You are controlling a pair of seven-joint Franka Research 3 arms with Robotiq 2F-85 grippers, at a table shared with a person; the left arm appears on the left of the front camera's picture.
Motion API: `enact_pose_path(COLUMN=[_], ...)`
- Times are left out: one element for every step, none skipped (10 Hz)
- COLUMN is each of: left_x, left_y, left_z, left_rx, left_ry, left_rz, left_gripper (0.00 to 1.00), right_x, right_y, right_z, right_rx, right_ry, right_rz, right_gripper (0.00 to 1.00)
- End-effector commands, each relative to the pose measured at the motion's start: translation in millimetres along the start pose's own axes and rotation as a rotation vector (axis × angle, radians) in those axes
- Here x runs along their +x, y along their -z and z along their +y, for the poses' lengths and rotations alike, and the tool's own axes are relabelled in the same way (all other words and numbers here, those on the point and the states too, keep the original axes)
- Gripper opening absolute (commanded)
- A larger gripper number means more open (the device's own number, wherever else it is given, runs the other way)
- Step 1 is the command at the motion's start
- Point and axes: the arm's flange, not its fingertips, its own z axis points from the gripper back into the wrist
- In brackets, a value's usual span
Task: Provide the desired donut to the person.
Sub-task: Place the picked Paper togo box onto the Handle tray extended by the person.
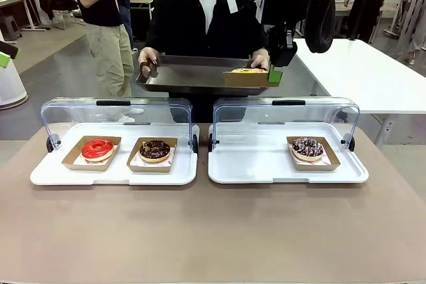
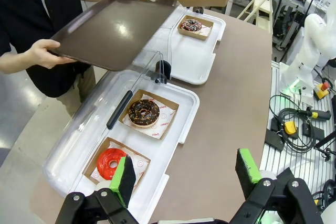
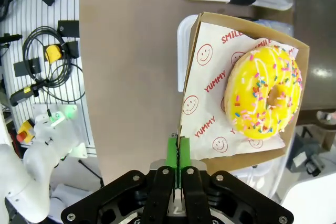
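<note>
Yellow donut [image 3: 265, 92] sits in its card box [image 3: 247, 160], just ahead of our right tool [image 3: 178, 156], which pinches the box edge; our left tool [image 2: 186, 169] stands wide.

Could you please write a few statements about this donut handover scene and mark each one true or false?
1. The right gripper is shut on the rim of the cardboard tray carrying the yellow donut. True.
2. The left gripper holds the red donut. False: it is open and holds nothing; the red donut sits on the left white tray.
3. The person grips the brown serving tray at both ends. True.
4. The right white tray holds two donuts. False: it holds one, the sprinkled chocolate donut.
</note>
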Motion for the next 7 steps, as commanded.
enact_pose_path(left_x=[1.1, 1.1, 1.1, 1.1, 1.1, 1.1, 1.1], left_y=[0.1, 0.1, 0.1, 0.1, 0.1, 0.1, 0.1], left_z=[-1.3, -1.3, -1.3, -1.3, -1.3, -1.3, -1.3], left_rx=[-0.006, -0.006, -0.006, -0.006, -0.006, -0.006, -0.006], left_ry=[0.002, 0.002, 0.002, 0.002, 0.002, 0.002, 0.002], left_rz=[-0.019, -0.019, -0.019, -0.019, -0.019, -0.019, -0.019], left_gripper=[1.0, 1.0, 1.0, 1.0, 1.0, 1.0, 1.0], right_x=[-2.7, -2.7, -2.7, -2.7, -2.7, -2.7, -2.7], right_y=[3.5, 3.5, 3.5, 3.5, 3.5, 3.5, 3.5], right_z=[3.9, 3.9, 3.9, 3.9, 3.9, 3.9, 3.9], right_rx=[0.002, 0.002, 0.002, 0.002, 0.002, 0.002, 0.002], right_ry=[0.011, 0.011, 0.011, 0.011, 0.011, 0.011, 0.011], right_rz=[0.002, 0.002, 0.002, 0.002, 0.002, 0.002, 0.002], right_gripper=[0.0, 0.0, 0.0, 0.0, 0.0, 0.0, 0.0])
